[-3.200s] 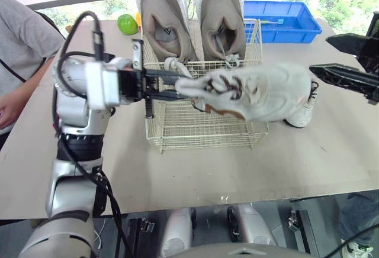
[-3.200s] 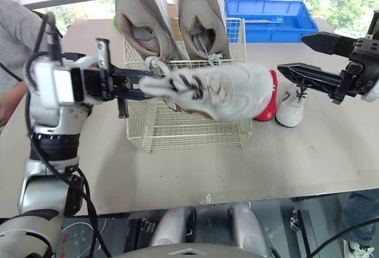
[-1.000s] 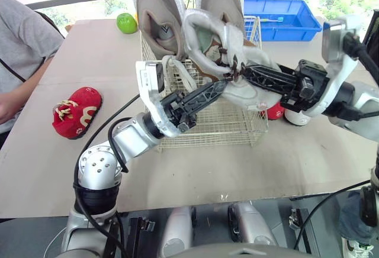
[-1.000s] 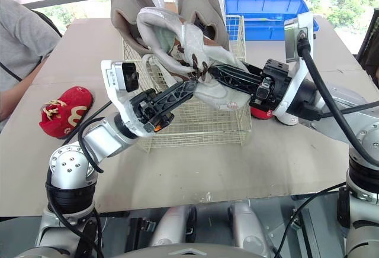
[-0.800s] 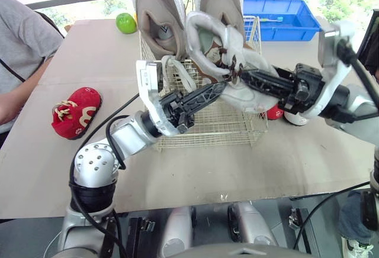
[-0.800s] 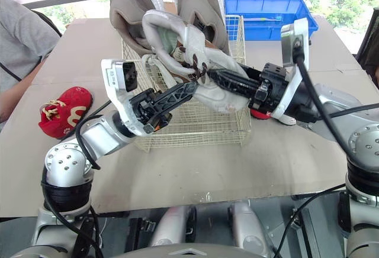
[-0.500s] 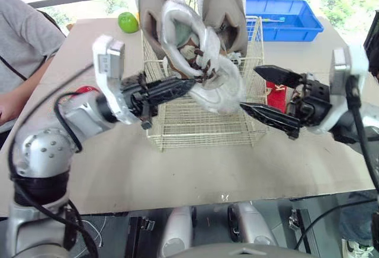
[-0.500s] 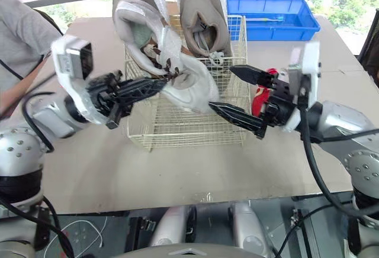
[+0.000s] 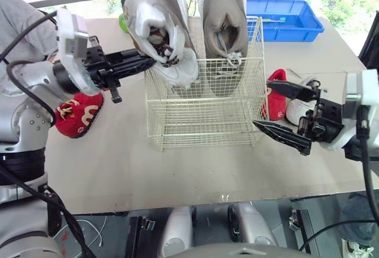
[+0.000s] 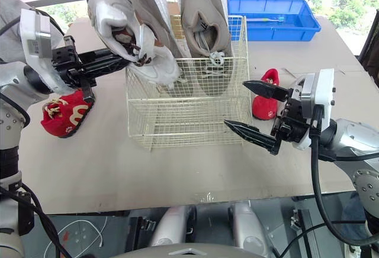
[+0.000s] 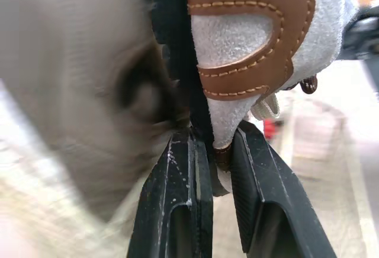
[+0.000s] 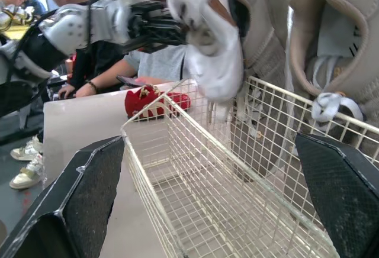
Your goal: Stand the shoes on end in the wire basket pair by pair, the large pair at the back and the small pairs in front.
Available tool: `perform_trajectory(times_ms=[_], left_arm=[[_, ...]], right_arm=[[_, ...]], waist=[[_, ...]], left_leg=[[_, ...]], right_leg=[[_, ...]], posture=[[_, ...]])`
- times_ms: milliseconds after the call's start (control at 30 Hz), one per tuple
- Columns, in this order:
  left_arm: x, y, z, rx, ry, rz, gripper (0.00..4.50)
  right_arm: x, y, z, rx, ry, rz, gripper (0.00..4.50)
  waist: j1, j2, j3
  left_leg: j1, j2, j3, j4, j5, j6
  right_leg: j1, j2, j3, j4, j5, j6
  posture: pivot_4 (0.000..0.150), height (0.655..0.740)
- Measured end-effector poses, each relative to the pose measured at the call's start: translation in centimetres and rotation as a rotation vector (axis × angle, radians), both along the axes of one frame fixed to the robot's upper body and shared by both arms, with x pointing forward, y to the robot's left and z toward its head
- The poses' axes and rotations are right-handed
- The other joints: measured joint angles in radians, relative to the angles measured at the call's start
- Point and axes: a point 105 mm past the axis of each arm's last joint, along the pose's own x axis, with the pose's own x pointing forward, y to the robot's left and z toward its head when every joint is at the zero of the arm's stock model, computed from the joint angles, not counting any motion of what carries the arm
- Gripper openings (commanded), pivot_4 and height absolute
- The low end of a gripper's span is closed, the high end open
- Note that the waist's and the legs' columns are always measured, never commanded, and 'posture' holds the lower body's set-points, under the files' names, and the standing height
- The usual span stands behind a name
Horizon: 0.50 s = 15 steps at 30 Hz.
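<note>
We see the left tool [image 9: 151, 60] closed on a small white sneaker with brown trim [image 9: 155, 27]. In the left wrist view its two black fingers pinch the edge of the upper. The sneaker hangs in the air over the left back corner of the cream wire basket [image 9: 201, 116]. It is just in front of the pair of large beige shoes [image 9: 224, 18], which stand on end along the back wall.

The long axis of the sneaker is tilted, with the heel up and toward the left edge of the worktop [image 9: 177, 169] and the toe down toward the basket rim. We cannot tell if the toe touches the wire. The free front part of the basket lies below the toe and to its right, so we judge the coming move as a lowering toe-first into that space.

The right tool [image 10: 235, 104] is wide open and holds nothing. It hovers beside the right wall of the basket, well apart from the sneaker, so the left arm is the nearer one.

A second small white sneaker [image 9: 296, 107] and a small red shoe [image 9: 274, 101] wait near the right tool. Another red shoe [image 9: 77, 113] lies toward the left edge.
</note>
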Motion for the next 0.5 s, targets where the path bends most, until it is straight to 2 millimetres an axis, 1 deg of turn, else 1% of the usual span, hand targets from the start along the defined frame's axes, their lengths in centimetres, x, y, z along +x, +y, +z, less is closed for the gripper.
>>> perform_trajectory(times_ms=[67, 233, 333, 500], left_arm=[[0.2, 0.1, -0.8, 0.034, 0.005, -0.004, 0.23], [0.5, 0.4, -3.6, 0.105, 0.077, -0.022, 0.23], [0.0, 0.8, -4.1, 0.141, 0.100, -0.044, 0.23], [-0.2, 1.1, -4.2, 0.182, 0.102, -0.046, 0.23]], right_arm=[[0.1, -0.1, -0.2, -0.008, -0.001, -0.008, 4.42], [0.1, -0.1, -0.6, -0.017, 0.008, -0.013, 4.42], [0.0, -0.2, -1.0, -0.019, 0.018, -0.010, 4.42], [0.0, 0.0, -1.2, -0.015, 0.019, -0.007, 4.42]], waist=[[0.001, 0.000, 0.000], [0.001, 0.000, 0.000], [0.001, 0.000, 0.000], [0.000, 0.000, -0.001]], left_leg=[[0.000, 0.000, 0.000, 0.000, 0.000, 0.000], [0.000, 0.000, 0.000, 0.000, 0.000, 0.000], [0.000, 0.001, 0.000, 0.000, 0.000, 0.000], [0.001, 0.001, 0.000, 0.000, 0.000, 0.000]], right_leg=[[0.000, 0.000, 0.000, 0.000, 0.000, 0.000], [0.000, 0.000, 0.000, 0.000, 0.000, 0.000], [0.000, 0.000, 0.000, 0.001, 0.000, 0.000], [0.000, 0.000, 0.000, 0.001, 0.000, 0.000]], posture=[[0.150, 0.7400], [0.150, 0.7400], [0.150, 0.7400], [0.150, 0.7400]])
